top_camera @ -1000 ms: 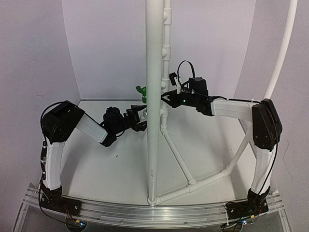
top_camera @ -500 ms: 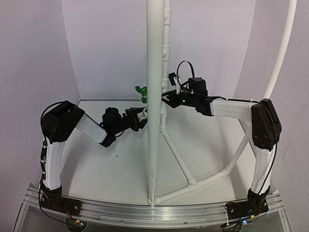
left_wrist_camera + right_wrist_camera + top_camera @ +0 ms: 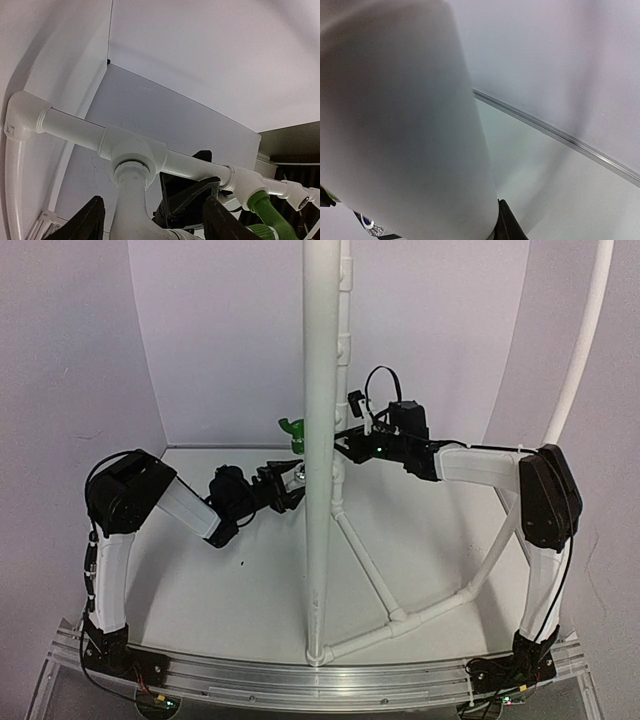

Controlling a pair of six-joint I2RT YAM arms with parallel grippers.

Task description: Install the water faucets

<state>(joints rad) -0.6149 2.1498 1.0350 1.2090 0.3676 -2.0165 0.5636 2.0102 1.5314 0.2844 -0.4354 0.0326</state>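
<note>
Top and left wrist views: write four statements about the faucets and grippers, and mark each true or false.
1. The green faucet is plugged into a tee. True.
2. The left gripper is clamped on the green faucet. False: its jaws stand open around the white faucet.
3. The right gripper hangs clear of everything. False: it grips the thin pipe.
4. The white faucet's tee and the green faucet's tee sit on one pipe. True.

A white pipe frame [image 3: 318,440] stands on the white table [image 3: 230,590] behind 1 aluminium rail [image 3: 320,680].
</note>
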